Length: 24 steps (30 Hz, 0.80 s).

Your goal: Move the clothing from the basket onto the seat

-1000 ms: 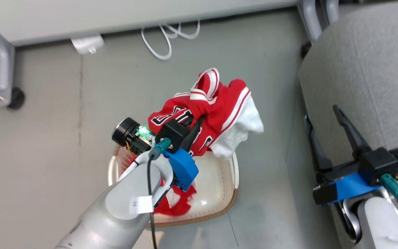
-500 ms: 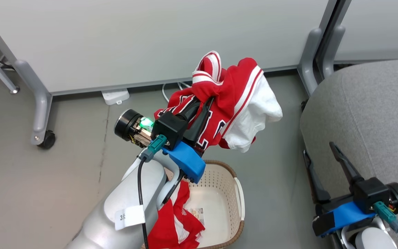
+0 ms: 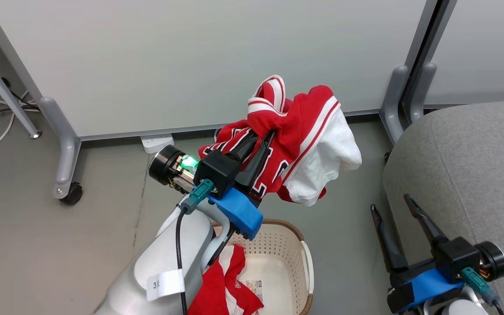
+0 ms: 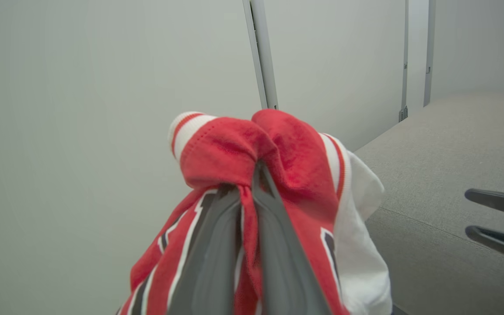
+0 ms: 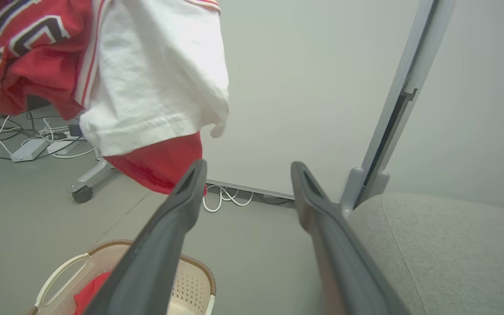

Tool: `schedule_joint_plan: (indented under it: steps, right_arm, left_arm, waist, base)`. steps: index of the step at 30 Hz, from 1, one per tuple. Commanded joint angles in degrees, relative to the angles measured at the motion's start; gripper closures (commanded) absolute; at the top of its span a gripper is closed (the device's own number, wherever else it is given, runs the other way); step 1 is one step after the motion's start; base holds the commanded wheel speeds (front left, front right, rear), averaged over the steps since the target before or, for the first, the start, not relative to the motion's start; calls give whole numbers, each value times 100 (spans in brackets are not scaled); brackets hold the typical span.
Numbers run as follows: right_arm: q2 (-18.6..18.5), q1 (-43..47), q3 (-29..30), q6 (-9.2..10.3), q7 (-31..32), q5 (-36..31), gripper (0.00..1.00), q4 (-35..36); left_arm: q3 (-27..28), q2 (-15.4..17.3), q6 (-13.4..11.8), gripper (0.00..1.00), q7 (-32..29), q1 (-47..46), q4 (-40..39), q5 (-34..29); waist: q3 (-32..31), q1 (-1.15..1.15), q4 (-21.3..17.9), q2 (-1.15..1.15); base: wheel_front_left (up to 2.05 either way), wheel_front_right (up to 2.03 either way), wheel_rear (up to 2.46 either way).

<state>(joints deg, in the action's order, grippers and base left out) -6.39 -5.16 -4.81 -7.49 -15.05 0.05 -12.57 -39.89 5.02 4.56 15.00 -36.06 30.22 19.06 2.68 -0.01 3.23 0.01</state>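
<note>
My left gripper (image 3: 263, 136) is shut on a red jersey (image 3: 298, 127) with black-and-white lettering and white trim, and holds it bunched in the air above the floor. A white inner side (image 3: 328, 162) hangs to its right. In the left wrist view the gripper (image 4: 252, 173) pinches the jersey (image 4: 228, 151). Below it stands the cream basket (image 3: 295, 232) with another red-and-white garment (image 3: 221, 288) inside. The grey seat (image 3: 466, 166) is at the right. My right gripper (image 3: 390, 203) is open beside the seat's edge; in its own view the gripper (image 5: 248, 166) holds nothing.
A pale partition wall stands behind, with grey legs and a caster (image 3: 72, 192). A white power strip (image 3: 158, 142) and cables (image 5: 225, 199) lie at its foot. A second grey leg (image 3: 398, 100) stands close to the seat's far corner. Bare grey floor lies between basket and seat.
The left gripper has lifted the jersey up out of the basket, clear of its rim. The head camera tilted up, shifting the whole picture. The right gripper stays open.
</note>
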Motion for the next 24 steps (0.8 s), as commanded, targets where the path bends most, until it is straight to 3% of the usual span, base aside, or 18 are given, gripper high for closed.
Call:
schedule_joint_plan:
  steps: [1, 17, 24]
  right_arm:
    - [-81, -105, -61, -1, -20, 6, 0, 37]
    - [-923, -1363, -1273, -1, -20, 314, 0, -247]
    - [-1016, -1741, -1899, -1, -20, 564, 0, -352]
  left_arm:
    - [17, -14, 6, 100, 27, 72, -23, -37]
    - [-68, -129, 87, 100, 27, 40, -128, -180]
    - [-157, -182, 110, 100, 27, -34, -145, -195]
  waist:
    - [9, 1, 9, -1]
    - [175, 1, 164, -1]
    - [262, 1, 258, -1]
  base:
    - [0, 0, 0]
    - [0, 0, 0]
    - [0, 0, 0]
